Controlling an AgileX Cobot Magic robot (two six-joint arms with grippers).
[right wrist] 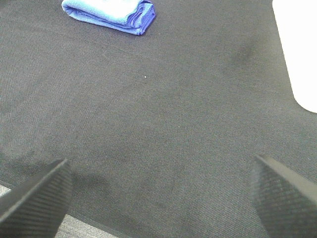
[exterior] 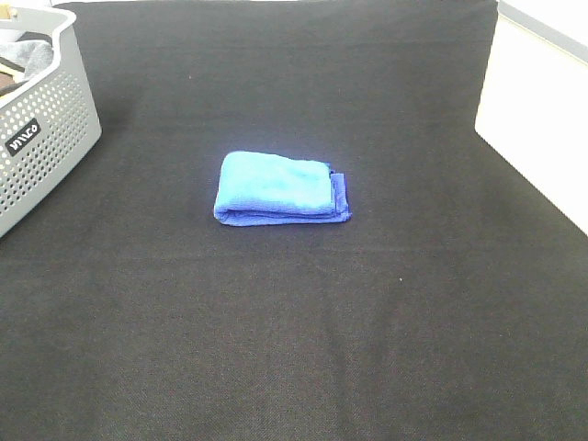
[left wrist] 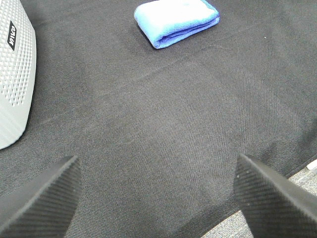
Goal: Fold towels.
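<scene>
Black cloth (exterior: 294, 349) bears folded towel (exterior: 280, 187); both fingers (left wrist: 44, 198) (right wrist: 282, 193) spread wide, holding nothing.

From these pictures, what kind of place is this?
Probably a laundry-folding test bench: a black cloth-covered table, one folded blue towel, and a grey perforated basket holding more fabric.

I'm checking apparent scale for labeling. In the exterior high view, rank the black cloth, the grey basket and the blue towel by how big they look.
1. black cloth
2. grey basket, cut off by the frame, so only its visible part counts
3. blue towel
</scene>
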